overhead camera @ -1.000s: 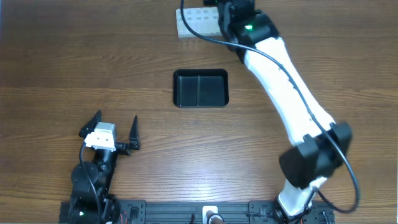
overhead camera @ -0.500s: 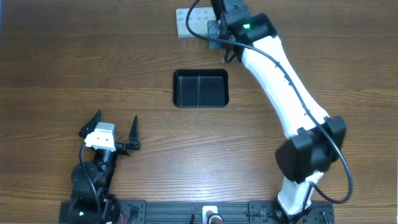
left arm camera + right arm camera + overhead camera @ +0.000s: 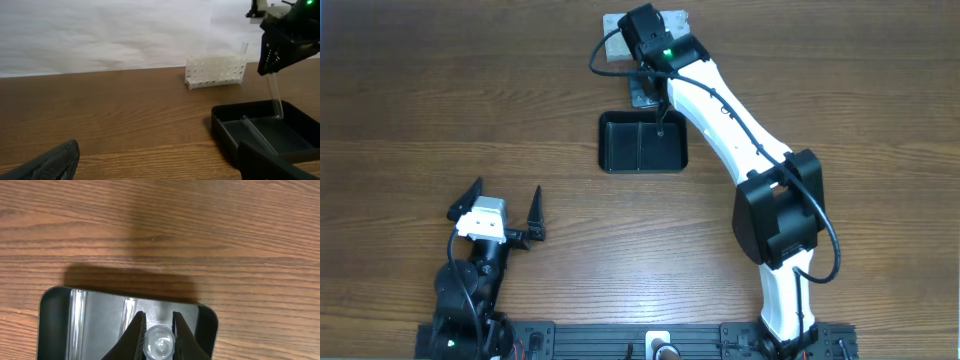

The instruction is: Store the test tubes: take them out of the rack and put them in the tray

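1. A brown wood-grain counter (image 3: 440, 120) carries everything. The left wrist view shows a pale wall (image 3: 100, 30) behind it.
2. The right fingers (image 3: 135, 335) are drawn narrow and clamp a clear test tube (image 3: 159, 342). Their own camera sees the tube end-on between the two tips.
3. In the left wrist view the held tube hangs nearly upright below the dark fingers. Its lower end is down inside the black tray (image 3: 220, 130), near the far wall.
4. The tube is over the right side of the tray.
5. Two more clear tubes (image 3: 77, 325) seem to lie flat on the tray floor beside the held one.
6. The tray sits at the middle of the counter.
7. Beyond the tray, at the far edge, stands the white rack (image 3: 215, 72). One tube (image 3: 244, 50) stands upright in its end hole.
8. The right arm reaches from its base up past the tray's right side, and its wrist is above the rack.
9. The left fingers (image 3: 535, 212) are spread wide and hold nothing. They are close to their own base, well apart from the tray.
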Robot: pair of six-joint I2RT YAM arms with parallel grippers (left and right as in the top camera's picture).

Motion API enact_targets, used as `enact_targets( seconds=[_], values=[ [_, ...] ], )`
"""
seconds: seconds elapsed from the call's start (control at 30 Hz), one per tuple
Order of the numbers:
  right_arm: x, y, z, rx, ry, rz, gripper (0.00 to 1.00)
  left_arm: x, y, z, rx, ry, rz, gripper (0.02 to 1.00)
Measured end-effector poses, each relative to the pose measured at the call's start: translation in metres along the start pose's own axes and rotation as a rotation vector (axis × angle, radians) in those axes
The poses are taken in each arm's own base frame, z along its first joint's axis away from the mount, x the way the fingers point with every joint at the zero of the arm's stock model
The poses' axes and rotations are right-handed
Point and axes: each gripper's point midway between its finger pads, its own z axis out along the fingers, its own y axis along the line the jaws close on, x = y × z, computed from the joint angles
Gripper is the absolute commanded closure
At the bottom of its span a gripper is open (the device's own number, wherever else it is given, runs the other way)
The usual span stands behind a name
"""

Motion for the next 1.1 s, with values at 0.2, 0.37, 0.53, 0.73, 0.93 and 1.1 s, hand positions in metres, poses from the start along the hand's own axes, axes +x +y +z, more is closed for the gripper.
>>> enact_targets(
  seconds=[0.2,0.37,0.53,0.73,0.93,1.1],
  values=[
    [0.007,0.001,0.008,0.005,0.020,-0.005,0.978,0.000,0.000,0.000,0.000,0.000,0.000,0.018],
    [0.017,0.005,0.021,-0.010,0.035,-0.006,0.991,0.000,0.000,0.000,0.000,0.000,0.000,0.018],
    [0.025,0.013,0.032,-0.034,0.041,-0.013,0.991,0.000,0.000,0.000,0.000,0.000,0.000,0.018],
    [0.028,0.017,0.035,-0.056,0.047,-0.012,0.879,0.000,0.000,0.000,0.000,0.000,0.000,0.018],
    [0.042,0.019,0.045,-0.077,0.079,-0.015,0.989,0.000,0.000,0.000,0.000,0.000,0.000,0.018],
    [0.052,0.022,0.053,-0.102,0.099,-0.012,0.943,0.000,0.000,0.000,0.000,0.000,0.000,0.018]
  ],
)
